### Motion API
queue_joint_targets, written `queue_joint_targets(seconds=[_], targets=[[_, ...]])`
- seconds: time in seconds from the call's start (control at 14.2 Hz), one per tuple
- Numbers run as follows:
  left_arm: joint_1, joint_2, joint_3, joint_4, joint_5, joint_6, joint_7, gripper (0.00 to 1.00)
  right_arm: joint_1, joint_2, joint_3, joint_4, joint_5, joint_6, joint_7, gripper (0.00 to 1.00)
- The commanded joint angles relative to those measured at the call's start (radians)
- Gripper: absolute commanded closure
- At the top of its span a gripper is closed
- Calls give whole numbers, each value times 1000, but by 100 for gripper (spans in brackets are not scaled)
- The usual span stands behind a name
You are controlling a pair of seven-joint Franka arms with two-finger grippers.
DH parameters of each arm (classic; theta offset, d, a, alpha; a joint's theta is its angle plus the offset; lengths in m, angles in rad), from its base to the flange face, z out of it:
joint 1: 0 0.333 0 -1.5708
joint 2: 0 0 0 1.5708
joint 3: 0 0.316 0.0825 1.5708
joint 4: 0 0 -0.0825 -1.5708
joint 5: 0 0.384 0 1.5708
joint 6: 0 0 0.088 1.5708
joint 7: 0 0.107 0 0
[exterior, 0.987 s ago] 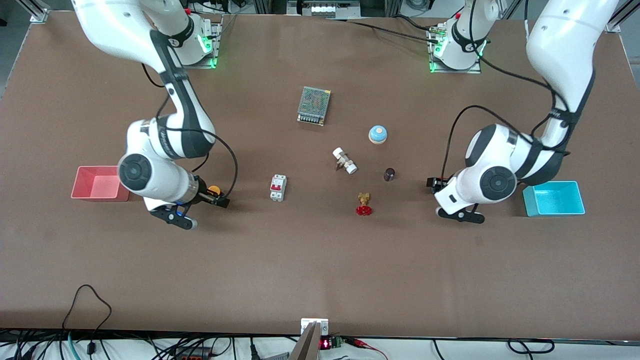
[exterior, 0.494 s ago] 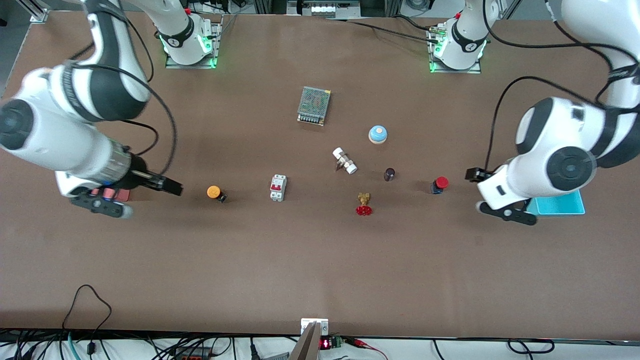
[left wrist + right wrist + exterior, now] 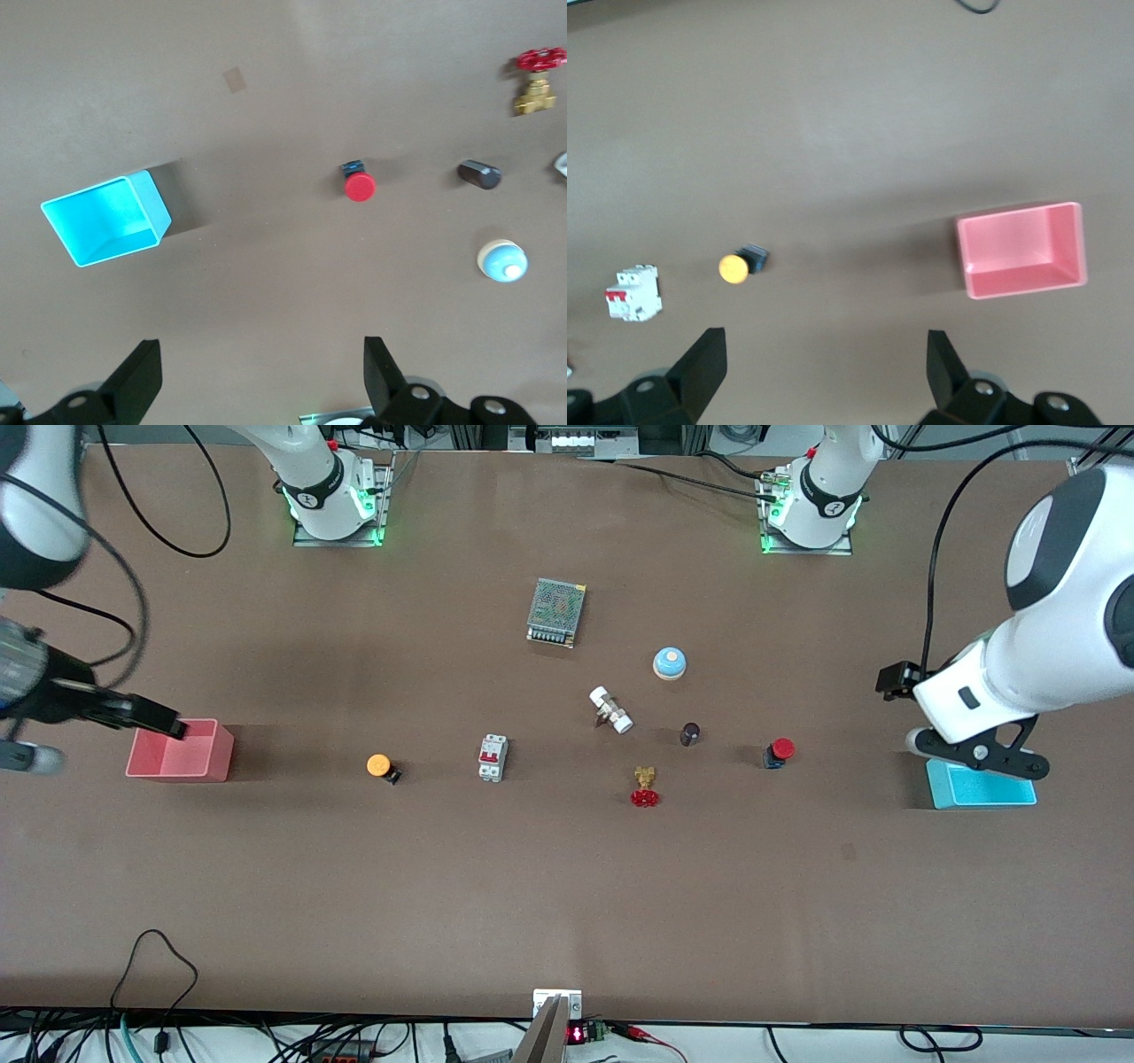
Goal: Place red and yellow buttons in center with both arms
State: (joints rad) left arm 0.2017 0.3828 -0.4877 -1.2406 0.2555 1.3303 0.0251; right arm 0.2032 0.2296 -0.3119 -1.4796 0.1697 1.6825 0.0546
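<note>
The yellow button [image 3: 379,765] lies on the brown tabletop [image 3: 567,868], toward the right arm's end, beside the breaker. It also shows in the right wrist view [image 3: 735,266]. The red button [image 3: 780,751] stands toward the left arm's end, and shows in the left wrist view [image 3: 359,183]. My right gripper [image 3: 168,724] is open and empty, up over the pink bin's rim; its jaws show wide apart in its wrist view [image 3: 824,367]. My left gripper [image 3: 891,680] is open and empty, up over the table by the blue bin; its wrist view [image 3: 261,376] shows the same.
A pink bin [image 3: 180,750] and a blue bin [image 3: 981,790] stand at the table's two ends. Between the buttons lie a white breaker [image 3: 493,757], a brass valve with red handwheel [image 3: 645,786], a dark cylinder [image 3: 690,733], a white fuse holder [image 3: 611,709], a blue bell [image 3: 670,662] and a power supply [image 3: 556,611].
Both grippers were down at the buttons a second ago. They have let go, risen and drawn back toward the bins. Both buttons stay where they were set.
</note>
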Motion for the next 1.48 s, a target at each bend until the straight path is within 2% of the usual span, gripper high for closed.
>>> queue_joint_targets(seconds=[0.0,0.07,0.14,0.21,0.35,0.42,0.49,0.63,0.71,0.78,0.85,0.92,1.2,1.41], targets=[[16,19,-9,61,-1,-36,16,0,-239,-39,199,14,-16,-73,-36,0],[33,19,-6,61,2,-39,18,0,-284,-64,252,33,-38,-75,-36,0],[42,18,-11,61,1,-46,18,0,-291,-87,272,27,-95,-81,-39,0],[57,18,-14,61,-7,-58,18,0,-286,-105,277,12,-143,-83,-61,0],[70,7,1,61,-39,-59,28,0,-277,-124,278,-22,-170,-73,-94,0],[68,-27,20,47,-76,-56,47,0,-281,-133,275,-42,-170,-70,-104,0],[53,-57,73,21,-119,-49,73,0,-283,-148,272,-63,-170,-64,-114,0],[-61,-175,296,-122,-235,51,145,0,-285,-200,270,-131,-168,-23,-113,0],[-120,-258,393,-243,-274,129,162,0,-285,-235,270,-181,-167,12,-113,0],[-177,-348,446,-360,-275,215,150,0,-280,-269,270,-232,-168,41,-111,0],[-191,-414,458,-449,-280,310,148,0,-278,-285,272,-249,-171,39,-111,0],[-199,-451,459,-494,-272,395,151,0,-278,-291,272,-255,-170,20,-111,0],[-215,-456,459,-468,-275,299,124,0,-281,-315,269,-248,-170,-58,-105,0],[-231,-424,457,-375,-275,153,-29,0,-278,-319,273,-245,-173,-56,-104,0]])
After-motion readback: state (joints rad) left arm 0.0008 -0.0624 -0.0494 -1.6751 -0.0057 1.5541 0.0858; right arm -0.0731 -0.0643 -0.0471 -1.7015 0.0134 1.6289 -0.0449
